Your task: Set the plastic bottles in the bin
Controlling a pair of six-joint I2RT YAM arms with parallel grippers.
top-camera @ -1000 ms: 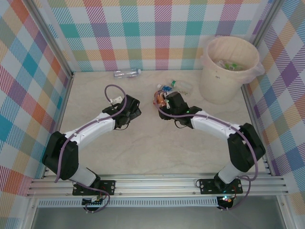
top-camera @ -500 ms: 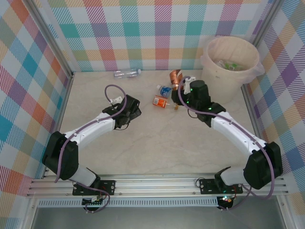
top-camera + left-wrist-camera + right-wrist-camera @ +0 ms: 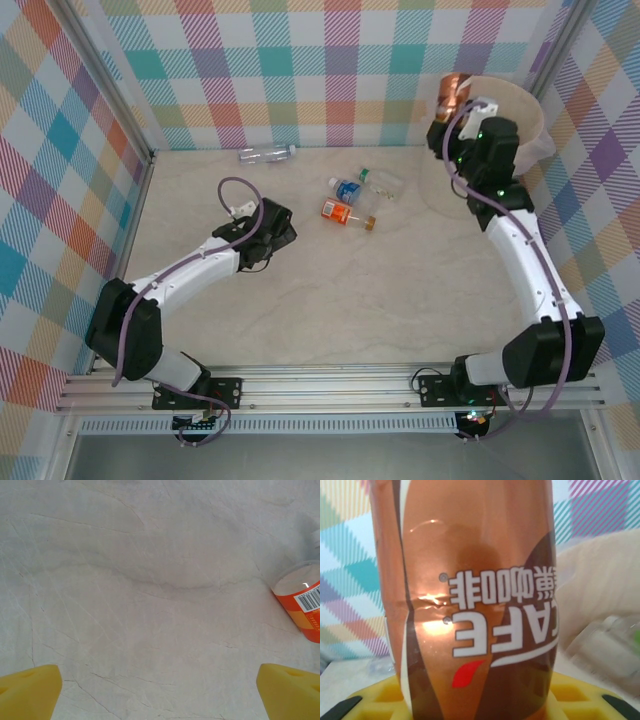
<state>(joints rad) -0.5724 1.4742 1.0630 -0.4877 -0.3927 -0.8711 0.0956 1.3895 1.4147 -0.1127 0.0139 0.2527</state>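
The right jaws grip a copper-brown bottle [image 3: 452, 92], held upright with its label printing upside down in the right wrist view [image 3: 475, 600], where its lower end sits against the yellow pads [image 3: 570, 695]. The bottle hangs raised at the left rim of the bin [image 3: 438, 185], whose cream wall [image 3: 600, 580] fills the space to the bottle's right. Blurred clear plastic lies inside the bin, too soft to tell apart.

The left jaws stand wide with nothing between them, their yellow fingertips [image 3: 30, 690] at the lower corners of the left wrist view, above bare table [image 3: 150, 590]. Off to their right lies an orange-labelled bottle [image 3: 302, 605] on its side.

From above, that orange-labelled bottle [image 3: 345, 213] lies in the middle of the table [image 3: 330, 310], between the two arms. Just beyond it are a blue-labelled bottle [image 3: 346, 188] and a clear bottle [image 3: 383, 181], the three close together. A further clear bottle [image 3: 266, 153] lies alone against the far checked wall [image 3: 300, 70], well apart from the cluster and from the bin
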